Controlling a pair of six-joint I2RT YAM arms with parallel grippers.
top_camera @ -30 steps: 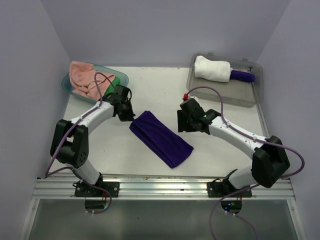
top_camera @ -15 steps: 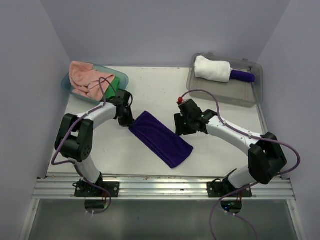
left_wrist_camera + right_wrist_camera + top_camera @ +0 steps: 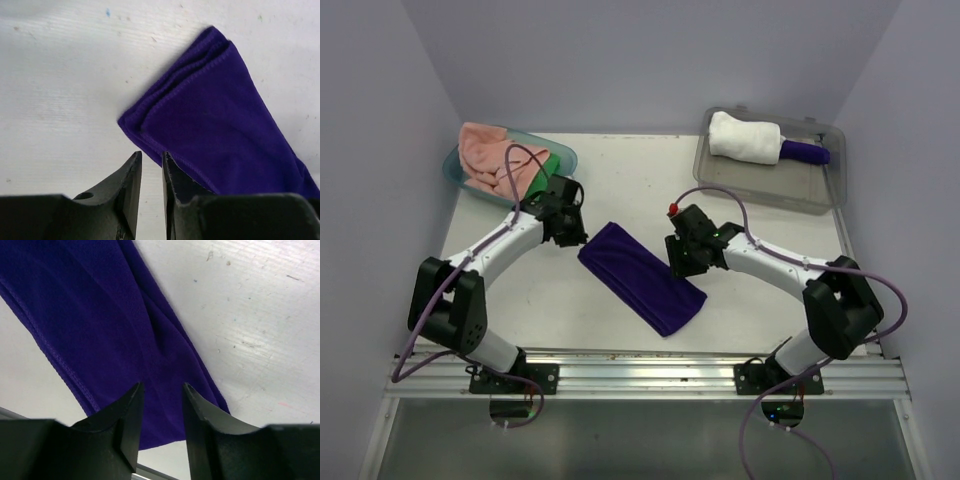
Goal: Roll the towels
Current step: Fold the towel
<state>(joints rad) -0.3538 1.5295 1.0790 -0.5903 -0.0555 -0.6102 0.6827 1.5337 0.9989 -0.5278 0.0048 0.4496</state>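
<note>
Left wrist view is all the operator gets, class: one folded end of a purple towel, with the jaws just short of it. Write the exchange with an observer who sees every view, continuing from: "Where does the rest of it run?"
Observer: The purple towel is a folded strip lying diagonally, its other end nearer the arm bases, to the right.
Operator: Is the other arm close to it?
Observer: Yes. The right jaws stand apart over its right long edge, about mid-length.
Operator: Is any towel already rolled?
Observer: A white towel lies rolled in the grey tray at the far right.
</note>
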